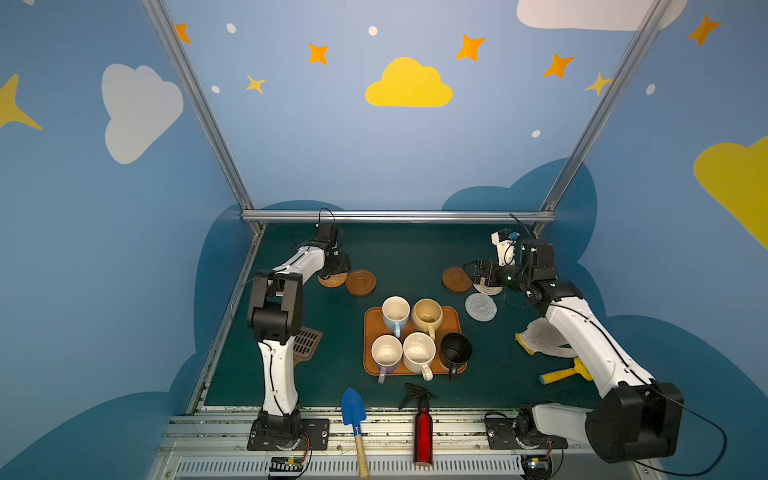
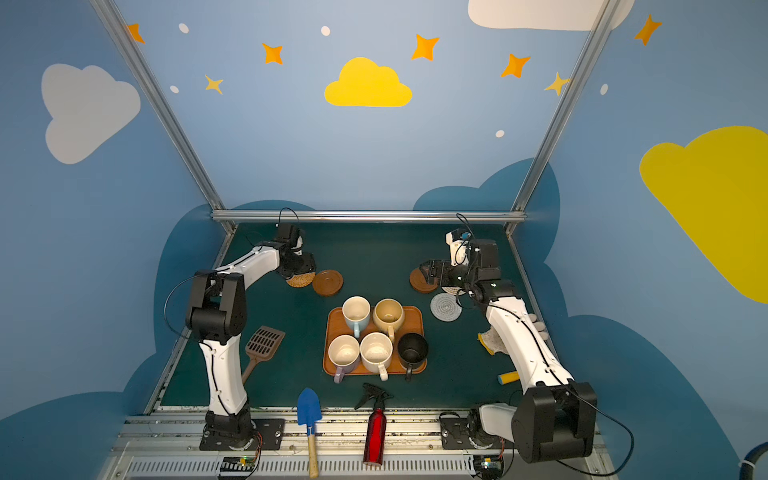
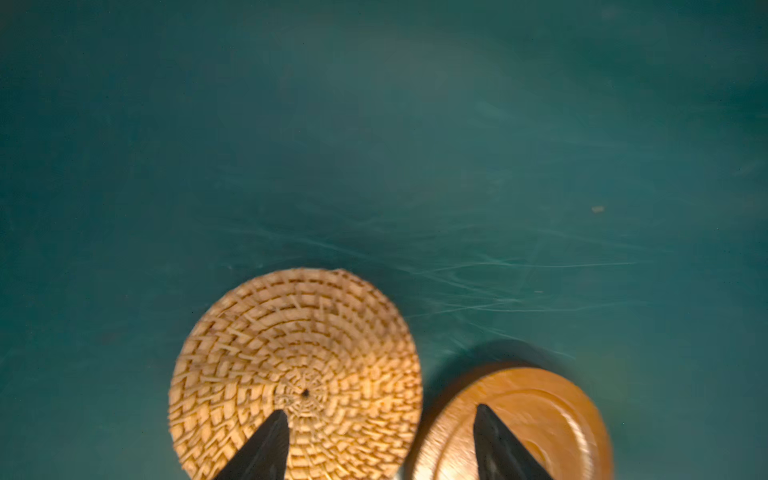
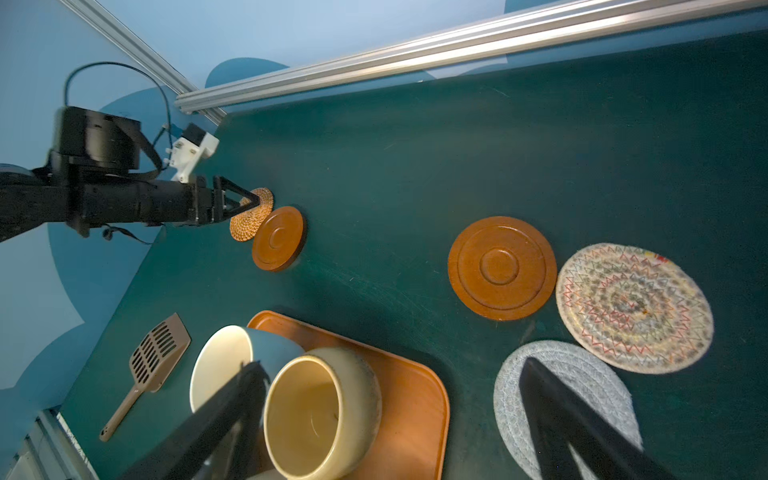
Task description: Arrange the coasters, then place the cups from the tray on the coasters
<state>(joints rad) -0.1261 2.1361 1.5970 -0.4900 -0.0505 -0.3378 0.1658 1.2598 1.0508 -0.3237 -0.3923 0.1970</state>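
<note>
Rattan coaster (image 3: 295, 374) is noted directly beneath the left gripper (image 3: 381, 409). The fingers are spread and nothing is clasped. One tip is seen over the weave, the other over the dark wooden coaster (image 3: 540, 415) just beside it. The seam lies between the tips, so a straight close is judged to catch both rims. No long axis: round disc. Cups are seen on the tray (image 1: 451, 320), well off. The right gripper (image 4: 390, 363) is held wide and empty.

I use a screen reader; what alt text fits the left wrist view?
The open left pincer points down at a tan woven rattan coaster and a brown wooden coaster, side by side on a dark green table.
</note>
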